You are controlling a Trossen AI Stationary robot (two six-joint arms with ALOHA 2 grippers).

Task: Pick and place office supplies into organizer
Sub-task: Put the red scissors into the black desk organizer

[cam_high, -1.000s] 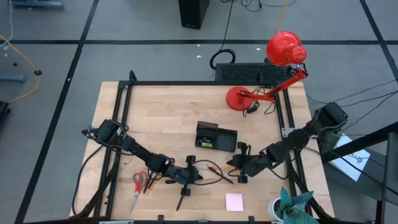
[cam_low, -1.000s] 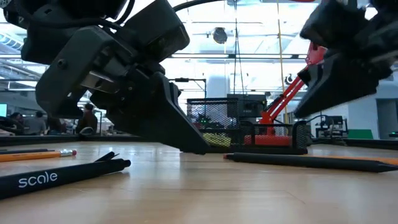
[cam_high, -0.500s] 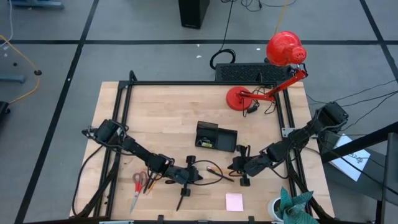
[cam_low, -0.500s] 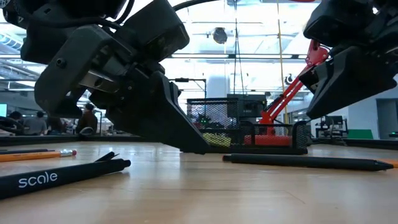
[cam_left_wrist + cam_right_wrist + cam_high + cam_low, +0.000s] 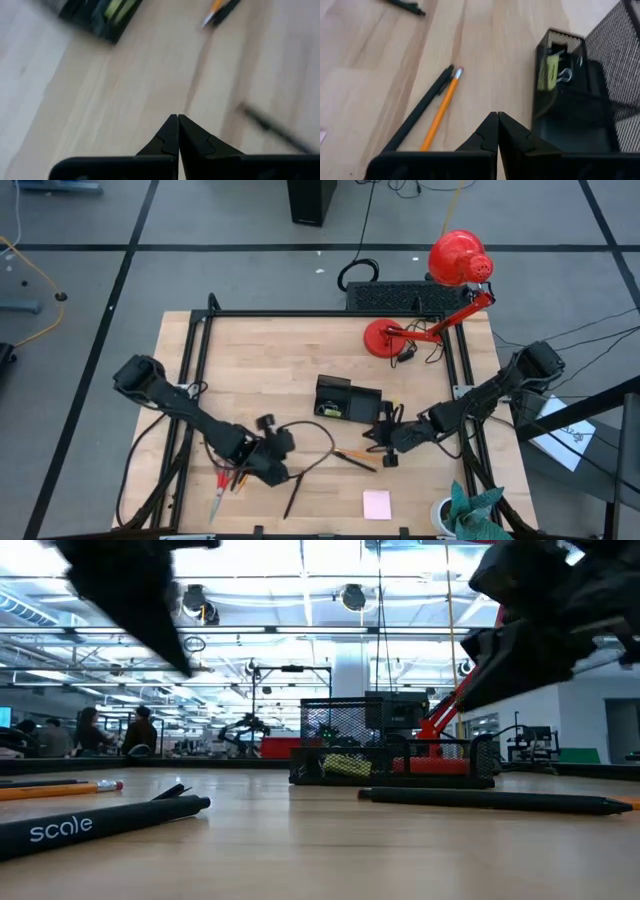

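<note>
I see organizer (image 5: 346,400) mid-table, yellow-green piece inside; pen (image 5: 418,109) and pencil (image 5: 441,110) side by side just beside it; right gripper (image 5: 498,118) pinched shut, empty, nosing toward them; left gripper (image 5: 178,120) likewise shut, empty, near scissors (image 5: 222,480)

2 arms, 1 organizer (image 5: 346,401), 1 scissors (image 5: 222,480), 1 sticky pad (image 5: 377,504), 1 lamp (image 5: 440,295).

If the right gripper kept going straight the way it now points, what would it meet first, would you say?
Probably bare table. The shut right gripper aims between the orange pencil and the organizer; depth is unclear, so it might graze the organizer's corner.
</note>
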